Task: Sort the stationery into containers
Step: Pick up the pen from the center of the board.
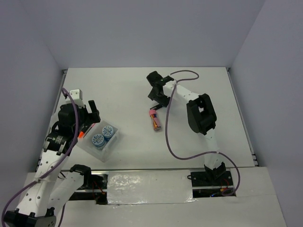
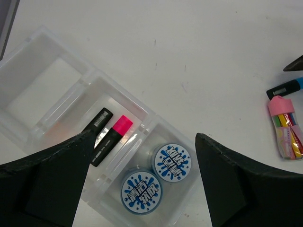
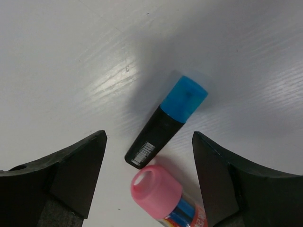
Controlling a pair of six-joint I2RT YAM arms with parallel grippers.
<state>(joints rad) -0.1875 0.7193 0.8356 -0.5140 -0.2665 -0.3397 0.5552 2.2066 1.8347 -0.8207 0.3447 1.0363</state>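
My left pincer [image 1: 90, 118] hangs over the left end of a clear tray [image 1: 105, 152]. 2 blue rolls [image 1: 109, 131] sit side by side in the tray, just right of this pincer. My right pincer [image 1: 158, 97] hangs over the white table [image 1: 118, 94], well apart from the tray. A pink-topped stick [image 1: 155, 119] lies just nearer my bases than this pincer.
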